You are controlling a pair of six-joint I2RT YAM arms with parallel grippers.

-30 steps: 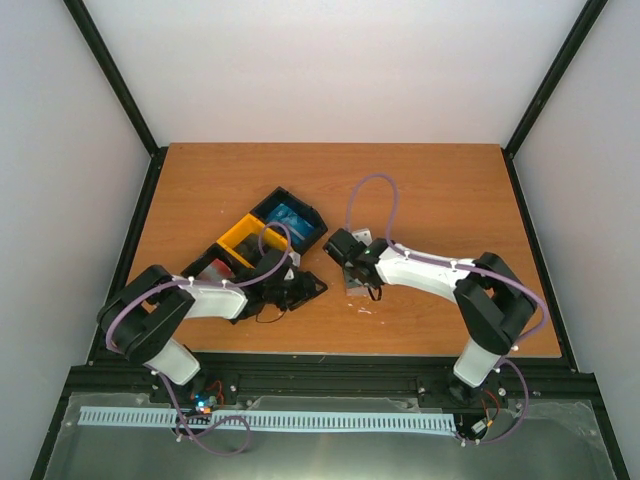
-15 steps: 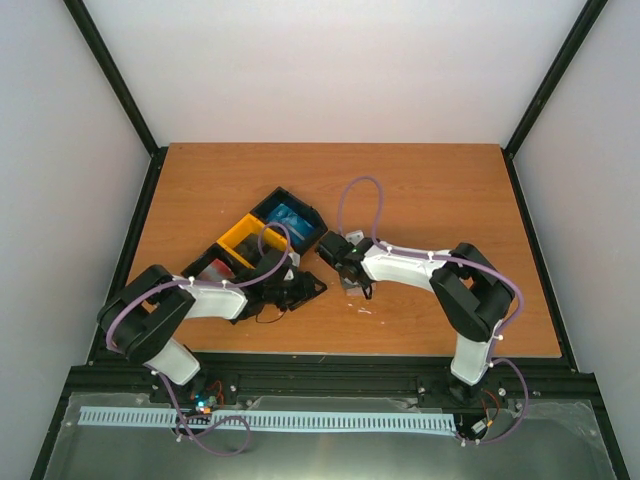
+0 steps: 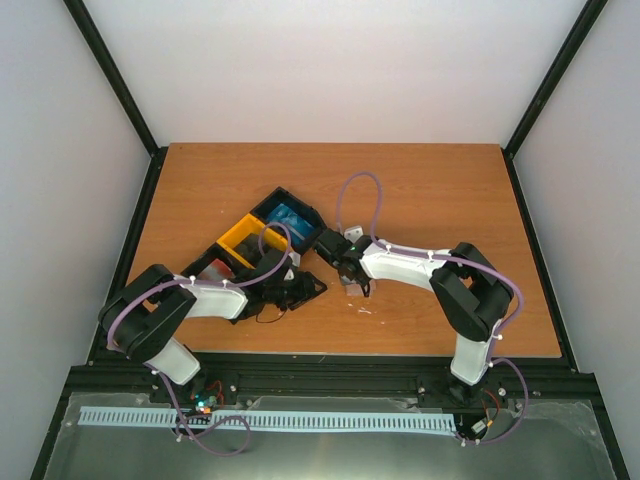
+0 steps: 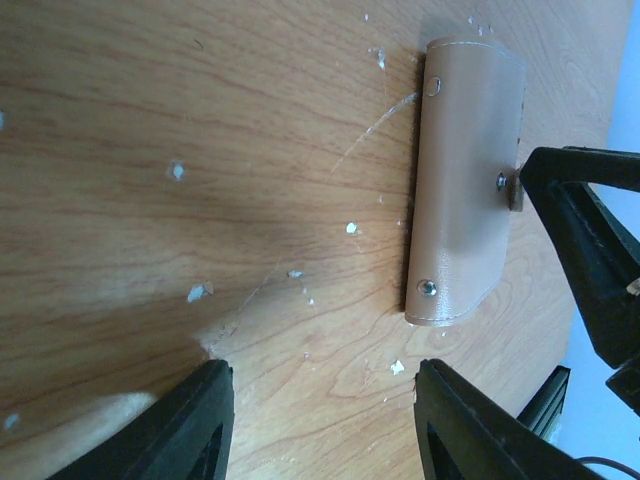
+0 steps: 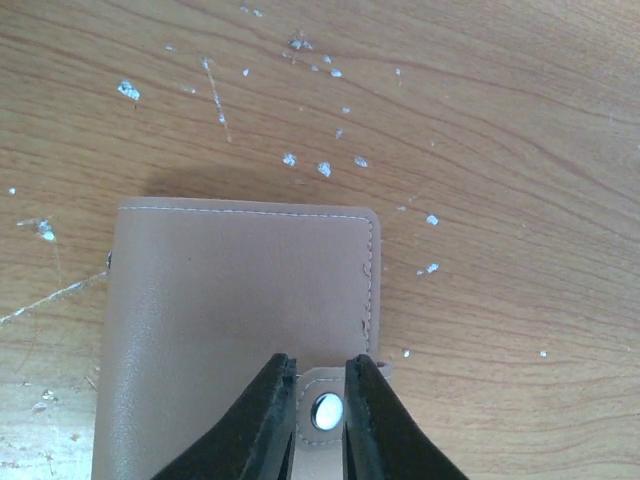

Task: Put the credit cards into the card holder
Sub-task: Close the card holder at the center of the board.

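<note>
Seen from above, the left arm [image 3: 170, 310] reaches across a wooden counter [image 3: 430, 190] from its near-left corner. Just beyond it, three small open bins sit in a slanted row. The nearest bin is black and holds something reddish, too small to identify. The middle one is a yellow bin [image 3: 232, 240]. The farthest is a black bin [image 3: 303, 207] holding blue credit cards [image 3: 288, 216]. The left claw [image 4: 320, 380] hangs low over bare wood beside these bins, its two fingers spread wide with nothing between them. To its right, near the middle of the counter, lies the card holder [image 4: 460, 180]. It is a pinkish-tan folded wallet, closed and flat on the wood, with small metal rivets at its corners and a short tab carrying a snap stud [image 5: 326, 411] on one edge. White flecks and scratches mark the wood around it. The right claw [image 5: 321, 368] comes down on that edge, its black fingers drawn close together and poised over the tab, with the stud showing between them. Farther right, the right arm [image 3: 470, 290] bends back towards its base at the near edge.
</note>
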